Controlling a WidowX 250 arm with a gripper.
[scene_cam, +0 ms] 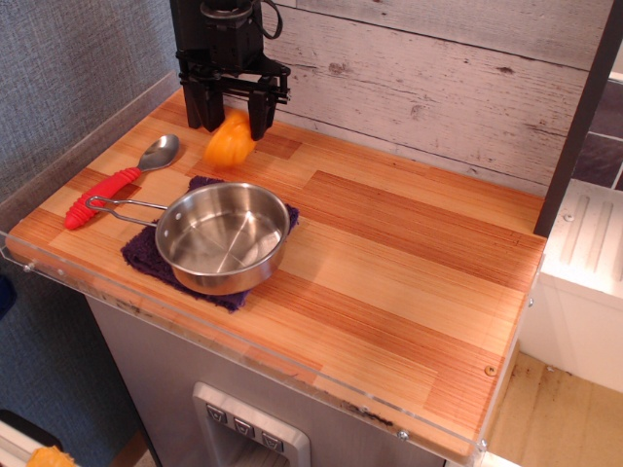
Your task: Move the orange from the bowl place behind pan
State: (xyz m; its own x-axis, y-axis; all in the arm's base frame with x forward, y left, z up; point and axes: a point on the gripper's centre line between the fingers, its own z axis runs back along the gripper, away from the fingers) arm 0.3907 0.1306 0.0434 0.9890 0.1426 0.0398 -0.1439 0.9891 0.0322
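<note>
Toward the upper left of the frame, the gripper (232, 109) hangs with its fingers (259, 112) spread and empty, the blurred orange (230, 142) just below them behind the empty pan (222, 236), so the move looks nearly finished.

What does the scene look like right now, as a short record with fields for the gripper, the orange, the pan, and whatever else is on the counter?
gripper: above the back left of the counter, fingers spread
orange: blurred, just below the fingertips, behind the pan; whether it touches the counter cannot be told
pan: empty, upright, wire handle pointing left
cloth: dark purple, under the pan
spoon: red handle, lying left of the pan
counter: wooden
</note>
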